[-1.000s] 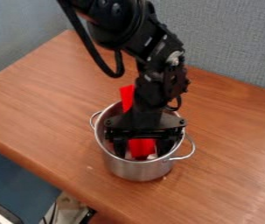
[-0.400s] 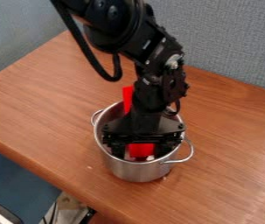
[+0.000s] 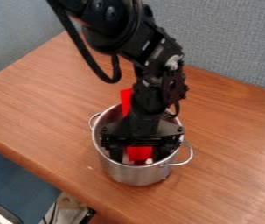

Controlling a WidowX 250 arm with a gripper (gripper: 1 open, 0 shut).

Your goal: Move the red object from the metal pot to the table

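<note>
My pincer (image 3: 139, 150) points straight down into the mouth of the metal pot (image 3: 135, 168), its jaws spread wide and released, gripping nothing. I read this as the approach for a grasp: the fingers are set either side of the red object (image 3: 135, 154), which stands inside the pot. One end of it pokes up above the rim behind the wrist, and more red shows low down between the jaws, so the block seems to lean on end against the pot wall rather than lie flat. I cannot tell whether the fingertips touch it yet. Coming in from directly above makes sense, since the straight steel sides leave no other way in, and wide jaws give room to straddle the block before closing.

The black arm (image 3: 129, 39) rises from the pot toward the top of the view, with a loop of cable hanging off its left side. The pot has a small loop handle showing at the right of its rim, and it sits near the front edge of the desk (image 3: 41, 87), a reddish-brown wooden top with visible grain and plenty of bare surface to the left and right where the block could be set down. Behind the desk is a plain grey-blue wall (image 3: 233, 35); below the front edge the floor is dark and indistinct.
</note>
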